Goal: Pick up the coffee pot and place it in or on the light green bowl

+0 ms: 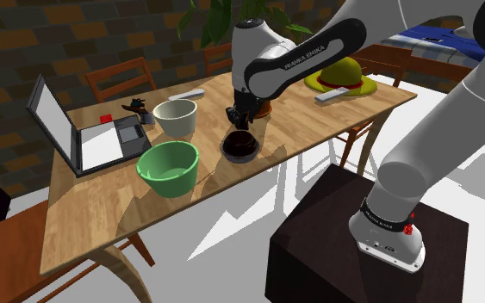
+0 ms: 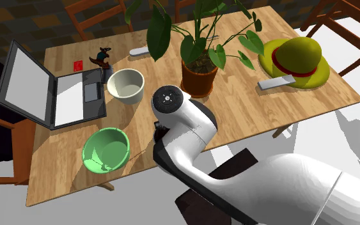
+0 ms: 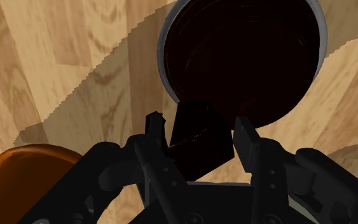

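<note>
The coffee pot [image 1: 240,148] is dark with a pale rim and stands on the wooden table [image 1: 85,224], just right of the light green bowl [image 1: 169,166] in the shoulder view. My gripper [image 1: 239,120] reaches straight down onto it. In the wrist view the pot's round dark body [image 3: 244,57] lies just beyond the fingers, and its black handle [image 3: 199,143] fills the gap between them. Both fingertips [image 3: 153,127] stand open at the handle's sides, so the gripper [image 3: 199,130] is not yet shut on it. The green bowl [image 2: 106,150] holds nothing. In the second exterior view the arm covers the pot.
A white bowl [image 1: 175,117] stands behind the green one. A potted plant [image 2: 199,70] is just behind the gripper. An open laptop [image 1: 77,129] sits at the shoulder view's left, and a yellow hat [image 1: 342,76] and a remote [image 1: 335,95] at its right. Chairs surround the table.
</note>
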### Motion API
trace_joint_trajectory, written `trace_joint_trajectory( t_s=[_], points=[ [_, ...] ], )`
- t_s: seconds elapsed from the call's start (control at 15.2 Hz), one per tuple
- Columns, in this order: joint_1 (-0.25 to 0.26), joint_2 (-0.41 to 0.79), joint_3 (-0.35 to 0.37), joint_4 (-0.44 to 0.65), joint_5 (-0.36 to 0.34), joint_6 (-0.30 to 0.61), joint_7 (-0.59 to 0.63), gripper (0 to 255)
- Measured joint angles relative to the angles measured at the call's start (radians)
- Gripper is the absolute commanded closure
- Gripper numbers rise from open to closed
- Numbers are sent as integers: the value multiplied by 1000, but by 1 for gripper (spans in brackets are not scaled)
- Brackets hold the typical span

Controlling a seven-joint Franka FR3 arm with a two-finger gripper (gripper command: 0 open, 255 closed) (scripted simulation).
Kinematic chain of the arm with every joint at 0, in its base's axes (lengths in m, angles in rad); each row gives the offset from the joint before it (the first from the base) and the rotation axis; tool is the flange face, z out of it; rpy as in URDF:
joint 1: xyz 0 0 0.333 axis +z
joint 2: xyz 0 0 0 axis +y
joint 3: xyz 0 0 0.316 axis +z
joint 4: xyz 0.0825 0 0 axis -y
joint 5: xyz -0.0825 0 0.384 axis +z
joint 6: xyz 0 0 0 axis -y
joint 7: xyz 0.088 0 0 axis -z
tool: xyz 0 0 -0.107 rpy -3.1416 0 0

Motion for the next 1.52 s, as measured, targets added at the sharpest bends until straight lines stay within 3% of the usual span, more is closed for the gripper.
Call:
trace_joint_trajectory(
  t_s=[0.53,1.52],
  points=[
    [1,-2,-1,4,2,-7,-2,255],
    [6,-56,-20,152,35,-204,-51,255]
  ],
)
